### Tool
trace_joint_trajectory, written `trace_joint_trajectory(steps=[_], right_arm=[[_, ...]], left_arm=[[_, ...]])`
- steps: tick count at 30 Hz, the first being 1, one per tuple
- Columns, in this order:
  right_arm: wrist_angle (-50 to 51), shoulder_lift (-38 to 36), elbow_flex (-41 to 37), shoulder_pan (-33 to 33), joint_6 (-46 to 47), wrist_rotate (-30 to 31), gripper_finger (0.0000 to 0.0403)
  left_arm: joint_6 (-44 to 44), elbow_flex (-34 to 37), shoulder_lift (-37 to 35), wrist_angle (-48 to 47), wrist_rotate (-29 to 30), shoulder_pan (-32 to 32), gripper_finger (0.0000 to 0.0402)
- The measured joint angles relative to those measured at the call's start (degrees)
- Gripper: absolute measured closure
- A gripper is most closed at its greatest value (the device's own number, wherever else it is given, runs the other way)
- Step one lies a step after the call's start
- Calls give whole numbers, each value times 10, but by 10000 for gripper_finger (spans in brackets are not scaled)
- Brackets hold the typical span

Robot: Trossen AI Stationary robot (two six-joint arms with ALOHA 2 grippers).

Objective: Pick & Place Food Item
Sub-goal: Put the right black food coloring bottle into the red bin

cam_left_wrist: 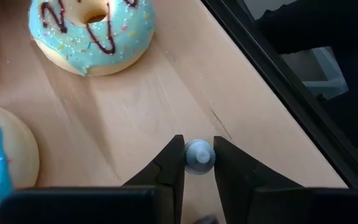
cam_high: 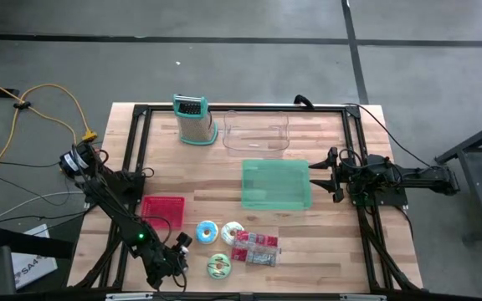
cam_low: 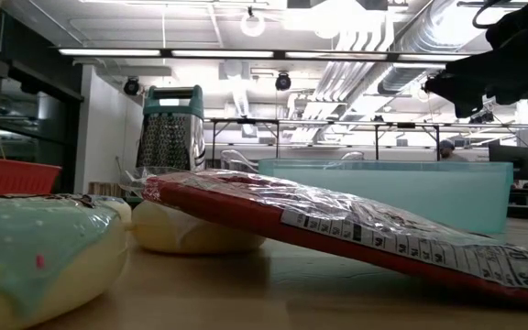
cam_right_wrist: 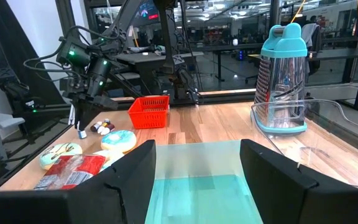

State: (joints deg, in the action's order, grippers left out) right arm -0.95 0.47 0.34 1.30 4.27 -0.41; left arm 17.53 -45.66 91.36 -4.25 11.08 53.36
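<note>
Small pale-blue food piece [cam_left_wrist: 199, 155] sits btwn left gripper [cam_left_wrist: 197, 163] fingers, low centre of left wrist frame.

Fingers close in on both sides of piece, nearly touching; can't tell if firmly clamped. In high view the left gripper [cam_high: 180, 248] is at lower left of table [cam_high: 325, 242], w/ blue-iced donut [cam_high: 207, 232] just above-right, green-iced donut [cam_high: 218, 266] to lower right, red snack pack [cam_high: 255, 248] further right. Mid-table: red basket [cam_high: 164, 207], teal bin [cam_high: 276, 185]. Far edge: box grater [cam_high: 192, 119], clear container [cam_high: 256, 132]. Right gripper [cam_high: 326, 174] waits at mid right, jaws apart, holding nothing.
</note>
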Motion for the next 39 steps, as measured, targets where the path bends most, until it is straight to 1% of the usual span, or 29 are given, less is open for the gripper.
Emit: trace_joint_trajectory(steps=[3, 5, 11, 18, 21, 25, 27, 34, 36, 39], right_arm=[[0, 0, 0, 0, 0, 0, 180], [-1, 0, 0, 0, 0, 0, 180], [0, 0, 0, 0, 0, 0, 180], [0, 0, 0, 0, 0, 0, 180], [0, 0, 0, 0, 0, 0, 180], [0, 0, 0, 0, 0, 0, 180], [0, 0, 0, 0, 0, 0, 180], [0, 0, 0, 0, 0, 0, 180], [-1, 0, 0, 0, 0, 0, 180], [0, 0, 0, 0, 0, 0, 180]], left_arm=[[-1, 0, -24, -3, -12, -4, 341], [-6, 0, -51, -21, -13, -8, 342], [-12, 0, -164, -109, -1, -25, 343], [-12, 0, -286, -217, 49, -31, 343], [-11, 0, -308, -243, 65, -31, 343], [8, 0, -312, -258, 72, -31, 343], [41, 0, -312, -273, 88, -31, 343], [193, 0, -314, -350, 170, -31, 343], [243, 0, -318, -380, 201, -31, 343], [343, 0, -320, -446, 251, -31, 343]])
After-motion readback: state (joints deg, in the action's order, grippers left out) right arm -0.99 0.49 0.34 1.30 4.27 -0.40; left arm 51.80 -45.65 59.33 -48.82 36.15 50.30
